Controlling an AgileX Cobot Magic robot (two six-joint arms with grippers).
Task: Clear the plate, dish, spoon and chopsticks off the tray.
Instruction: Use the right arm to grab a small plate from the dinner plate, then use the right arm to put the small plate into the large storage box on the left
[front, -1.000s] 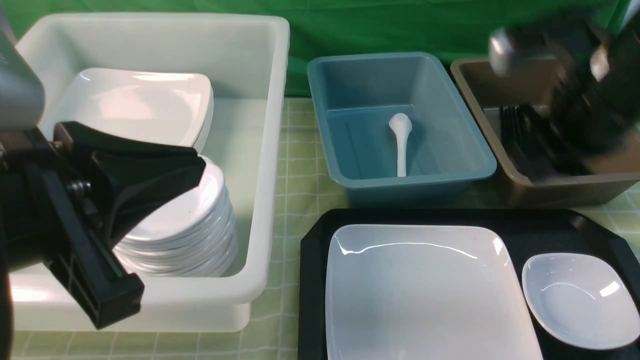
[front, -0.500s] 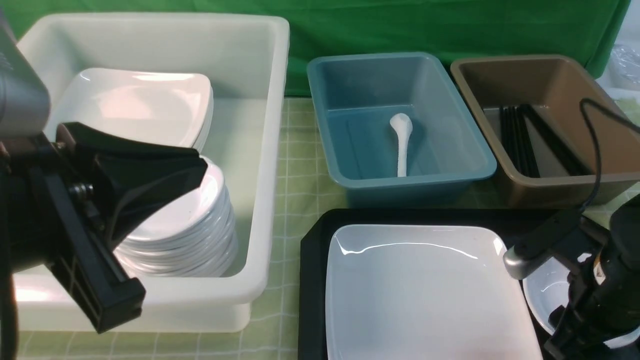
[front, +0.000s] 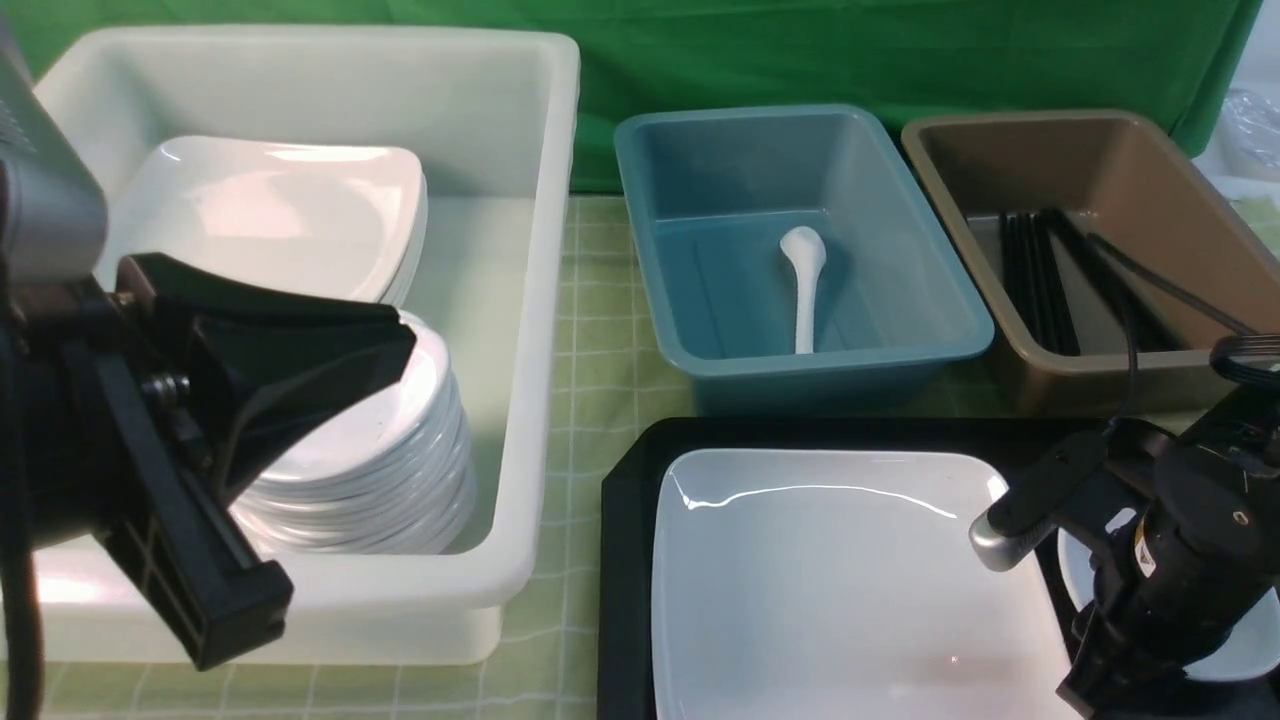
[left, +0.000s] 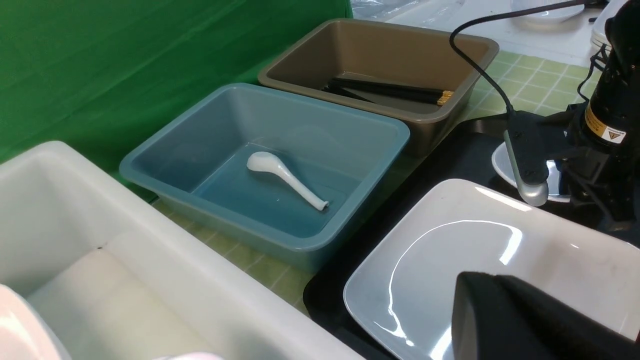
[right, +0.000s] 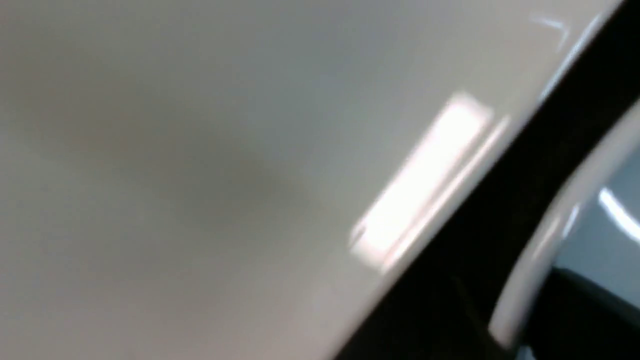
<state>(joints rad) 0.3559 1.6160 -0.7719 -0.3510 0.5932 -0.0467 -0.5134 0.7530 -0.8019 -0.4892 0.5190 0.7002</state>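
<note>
The large white plate (front: 830, 580) lies on the black tray (front: 625, 560). At the tray's right the small dish (front: 1240, 650) is mostly covered by my right arm. In the blurred right wrist view my right gripper (right: 525, 325) straddles the dish's rim (right: 550, 240). One black finger (right: 595, 310) is inside the dish; the other is lost against the dark tray. The spoon (front: 800, 285) lies in the teal bin and the chopsticks (front: 1040, 285) in the brown bin. My left gripper (front: 405, 340) hangs shut and empty in front of the white tub.
A deep white tub (front: 545, 300) at the left holds stacked squarish plates (front: 290, 210) and a pile of small dishes (front: 400, 460). A teal bin (front: 640, 170) and a brown bin (front: 1130, 125) stand behind the tray. A green cloth backs the table.
My right arm has come from above the brown bin down onto the dish at the tray's right, then edged left. The left arm has barely moved.
</note>
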